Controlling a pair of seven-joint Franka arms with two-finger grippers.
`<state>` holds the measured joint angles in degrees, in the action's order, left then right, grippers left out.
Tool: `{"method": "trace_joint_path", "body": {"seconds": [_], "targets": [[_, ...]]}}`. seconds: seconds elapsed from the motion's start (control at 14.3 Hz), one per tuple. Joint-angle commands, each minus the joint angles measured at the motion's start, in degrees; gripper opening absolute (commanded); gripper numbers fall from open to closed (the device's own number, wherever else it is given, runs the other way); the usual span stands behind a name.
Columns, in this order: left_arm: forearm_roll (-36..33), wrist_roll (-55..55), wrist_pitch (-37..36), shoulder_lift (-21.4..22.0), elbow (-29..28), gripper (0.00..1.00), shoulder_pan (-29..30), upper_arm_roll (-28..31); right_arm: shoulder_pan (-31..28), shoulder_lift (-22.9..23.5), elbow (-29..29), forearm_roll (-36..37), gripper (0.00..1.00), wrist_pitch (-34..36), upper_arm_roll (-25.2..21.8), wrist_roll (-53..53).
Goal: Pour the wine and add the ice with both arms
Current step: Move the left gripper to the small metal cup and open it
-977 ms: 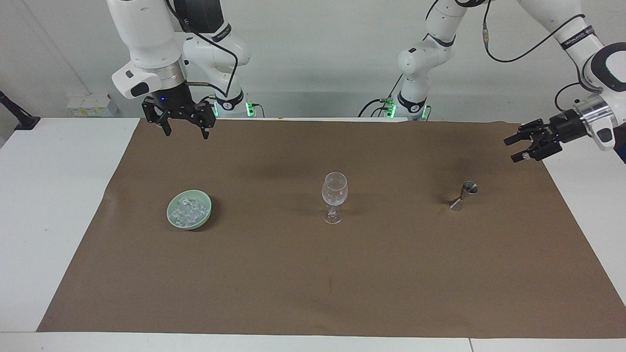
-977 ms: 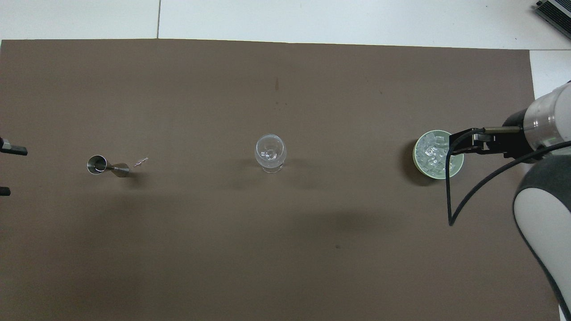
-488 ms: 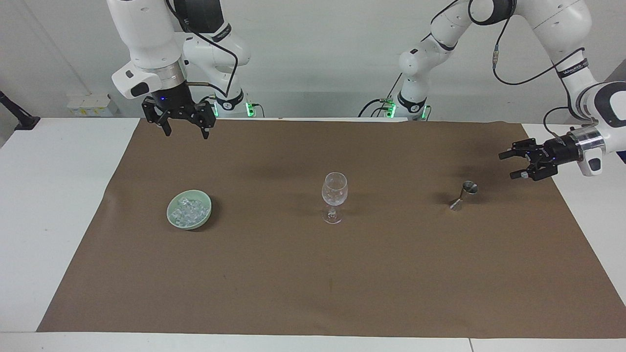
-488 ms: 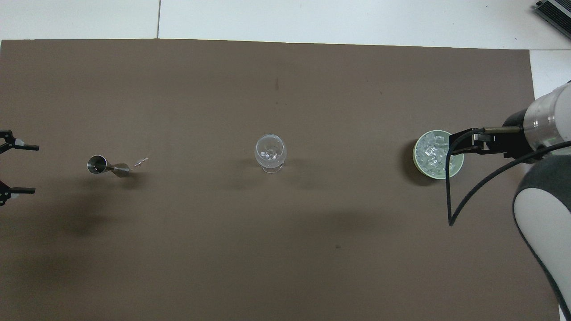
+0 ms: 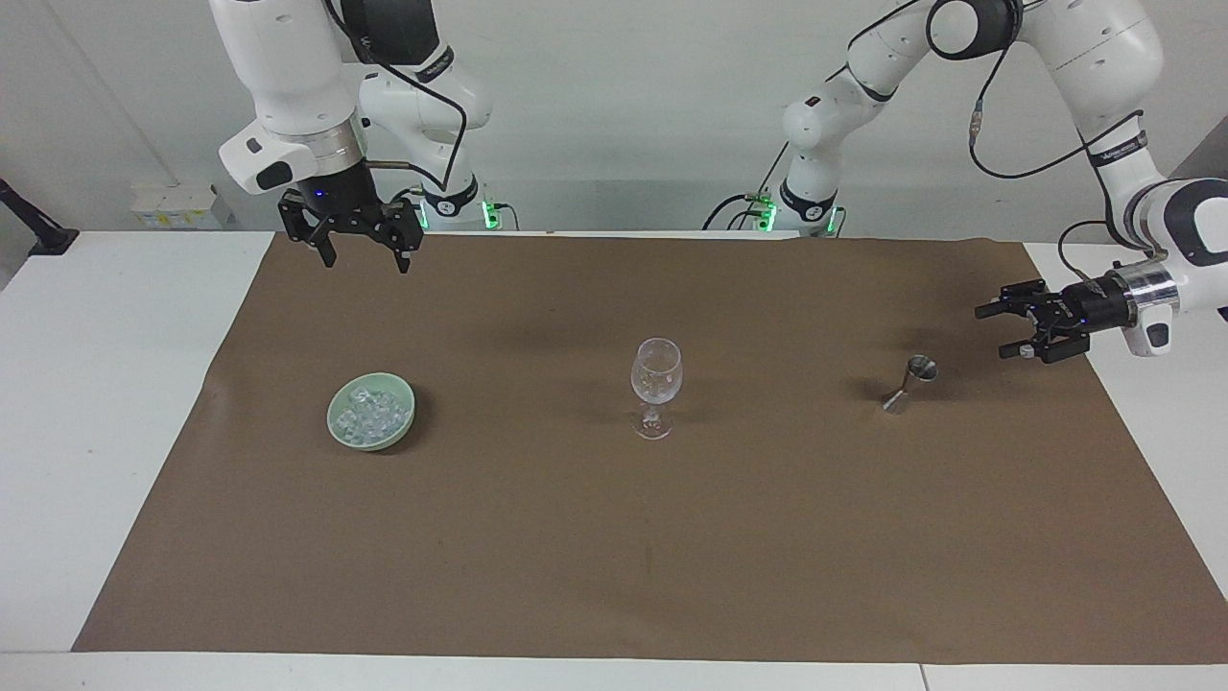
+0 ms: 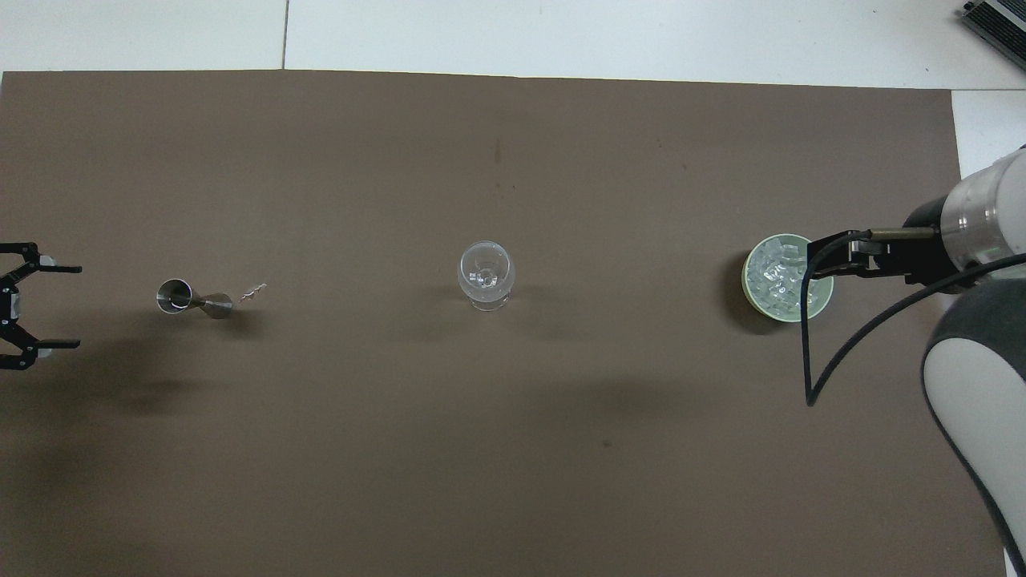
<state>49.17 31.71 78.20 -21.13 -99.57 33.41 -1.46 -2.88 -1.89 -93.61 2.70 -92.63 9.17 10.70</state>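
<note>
Brown mat [image 5: 672, 537]; left gripper [image 5: 1007, 331] and right gripper [image 5: 365, 251] both spread wide, empty

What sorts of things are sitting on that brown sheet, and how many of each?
Clear stemmed glass: 1
Small metal double-cone measuring cup: 1
Pale green bowl holding clear ice cubes, too many to count: 1
Total: 3 things standing on the sheet. The two black grippers, left and right, hang open above it, holding nothing.
</note>
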Motion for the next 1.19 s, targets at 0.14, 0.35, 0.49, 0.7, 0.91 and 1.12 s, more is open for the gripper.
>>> {"method": "trace_joint_path", "body": {"seconds": [0.14,0.35,0.49,0.7,0.91,1.12], "targets": [[2.68,4.48,-1.74,-4.87,1.48,1.00,1.66,-0.47,-0.98,-1.27,-1.22,-1.03,1.00,0.25,0.50,-1.21],[3.65,7.22,-1.48,-6.11,1.31,1.00,1.66,-0.47,-0.98,-1.27,-1.22,-1.03,1.00,0.34,0.41,-1.21],[3.65,7.31,-1.13,-7.51,1.39,1.00,1.57,-0.47,-0.98,-1.27,-1.22,-1.03,1.00,0.25,0.50,-1.30],[4.44,7.31,-0.77,-9.18,1.31,1.00,1.14,-0.47,-0.98,-1.27,-1.22,-1.03,1.00,0.34,0.50,-1.21],[4.44,7.31,0.37,-10.50,1.39,1.00,0.70,-0.56,-0.98,-1.27,-1.22,-1.03,1.00,0.34,0.50,-1.21],[5.40,7.31,0.98,-12.17,1.48,1.00,-0.18,-0.82,-0.98,-1.27,-1.22,-1.03,1.00,0.25,0.50,-1.30]]}}
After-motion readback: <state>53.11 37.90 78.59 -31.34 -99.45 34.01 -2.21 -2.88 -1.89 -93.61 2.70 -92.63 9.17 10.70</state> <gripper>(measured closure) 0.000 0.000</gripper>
